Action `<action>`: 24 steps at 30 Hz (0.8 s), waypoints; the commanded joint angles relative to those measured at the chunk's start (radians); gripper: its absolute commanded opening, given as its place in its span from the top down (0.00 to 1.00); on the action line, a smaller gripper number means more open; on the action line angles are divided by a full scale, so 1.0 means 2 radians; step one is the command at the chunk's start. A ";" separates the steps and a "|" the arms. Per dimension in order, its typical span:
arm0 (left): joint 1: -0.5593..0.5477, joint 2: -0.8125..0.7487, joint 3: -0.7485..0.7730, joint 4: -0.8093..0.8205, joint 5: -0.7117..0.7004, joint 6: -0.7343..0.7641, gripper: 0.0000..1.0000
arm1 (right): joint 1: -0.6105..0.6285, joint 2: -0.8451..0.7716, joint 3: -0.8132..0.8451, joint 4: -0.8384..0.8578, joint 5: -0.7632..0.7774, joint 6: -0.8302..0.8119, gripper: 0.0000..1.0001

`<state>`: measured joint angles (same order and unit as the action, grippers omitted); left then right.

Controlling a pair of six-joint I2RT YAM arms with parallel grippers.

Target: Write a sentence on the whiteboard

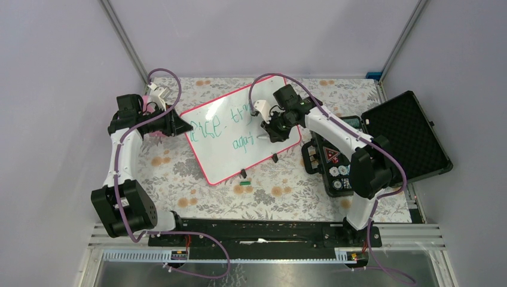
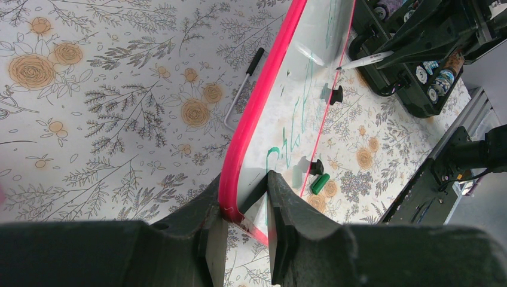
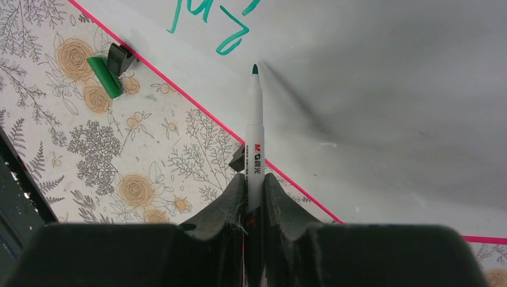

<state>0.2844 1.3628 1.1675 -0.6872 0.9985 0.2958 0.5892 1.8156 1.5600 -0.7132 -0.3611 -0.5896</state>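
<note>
**Board pinned on my left, pen poised on my right**

My left gripper (image 2: 246, 182) is clamped across the pink frame of the whiteboard (image 1: 230, 161) at a rounded corner. One finger sits behind the frame and one on the glossy face, and the board stretches away ahead of it. The board looks light and stiff, but its face is slick, so I judge the rim the only sound place to hold. Let go, and pen pressure would likely make it slide or pivot.

The sentence (image 1: 222, 128), in green scrawl, lies between my two grippers.

My right gripper (image 3: 254, 186) is closed on the barrel of a white marker (image 3: 256, 128). The green tip points ahead, at or just off the surface; I cannot tell which. The nearest strokes are just ahead and to its left. A green cap (image 3: 103, 76) lies on the table (image 1: 179, 173), off to the gripper's left.
</note>
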 commanded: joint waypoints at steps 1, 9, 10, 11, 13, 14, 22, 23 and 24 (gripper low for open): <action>-0.007 -0.012 0.000 0.006 -0.021 0.038 1.00 | 0.007 -0.014 -0.005 0.002 -0.016 -0.001 1.00; -0.008 -0.012 0.000 0.006 -0.021 0.037 1.00 | 0.008 -0.020 -0.008 0.002 -0.014 0.000 1.00; -0.007 -0.012 0.000 0.006 -0.021 0.037 1.00 | 0.008 -0.020 -0.008 0.002 -0.012 -0.001 1.00; -0.008 -0.012 0.000 0.006 -0.021 0.037 1.00 | 0.008 -0.021 -0.007 0.002 -0.011 -0.001 1.00; -0.008 -0.012 0.001 0.006 -0.022 0.038 1.00 | 0.008 -0.023 -0.006 0.002 -0.006 -0.001 1.00; -0.008 -0.013 0.000 0.006 -0.023 0.037 1.00 | 0.007 -0.024 -0.006 0.002 -0.004 -0.002 1.00; -0.008 -0.014 -0.001 0.006 -0.023 0.038 1.00 | 0.001 -0.028 -0.007 0.000 0.006 -0.005 1.00; -0.008 -0.015 -0.001 0.006 -0.023 0.038 1.00 | 0.001 -0.028 -0.006 -0.001 0.005 -0.004 1.00; -0.008 -0.015 -0.002 0.006 -0.023 0.038 1.00 | 0.001 -0.028 -0.006 -0.002 0.006 -0.005 1.00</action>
<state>0.2844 1.3628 1.1675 -0.6876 0.9981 0.2962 0.5945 1.8145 1.5463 -0.7136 -0.3569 -0.5896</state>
